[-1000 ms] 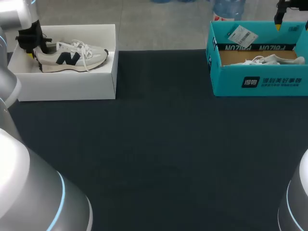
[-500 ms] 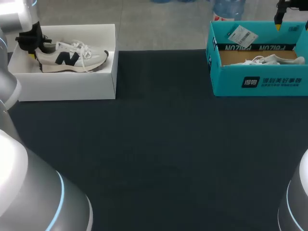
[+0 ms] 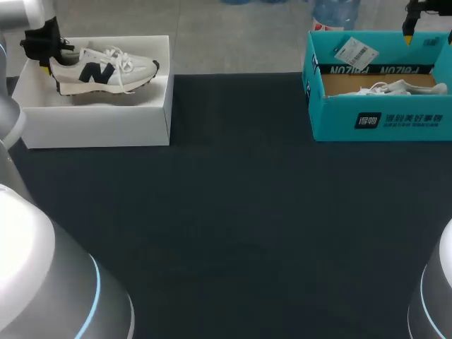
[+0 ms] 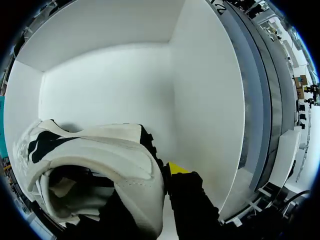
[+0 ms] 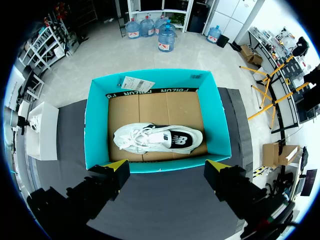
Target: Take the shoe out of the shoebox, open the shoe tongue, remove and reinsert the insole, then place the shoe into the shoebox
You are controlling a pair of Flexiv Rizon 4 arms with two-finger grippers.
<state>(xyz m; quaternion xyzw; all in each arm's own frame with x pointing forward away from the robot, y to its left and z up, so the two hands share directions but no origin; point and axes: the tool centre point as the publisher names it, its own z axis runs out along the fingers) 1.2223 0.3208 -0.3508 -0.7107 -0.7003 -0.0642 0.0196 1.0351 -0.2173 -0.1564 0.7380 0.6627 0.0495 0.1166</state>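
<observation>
Now the left gripper [image 3: 48, 62] is clamped on the heel of the shoe [image 3: 106, 67], the heel wall pinched between its fingers. It holds the shoe inside the white box [image 3: 99, 120] with the toe toward the box's right wall. Well to the right of the white box, across the table [image 3: 233, 212], stands a teal box [image 3: 381, 120] with a second shoe [image 5: 157, 139] lying in it. The right gripper [image 5: 167, 167] hangs above that box, its fingers apart and holding nothing.

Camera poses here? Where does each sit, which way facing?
Head: above and behind, looking down on the table; left gripper and right gripper at far corners.
Left wrist: over the white box, facing into it; own gripper holds the sneaker heel.
Right wrist: above the teal box, looking down; own open fingertips show.
Shared: head and right wrist see both boxes.
</observation>
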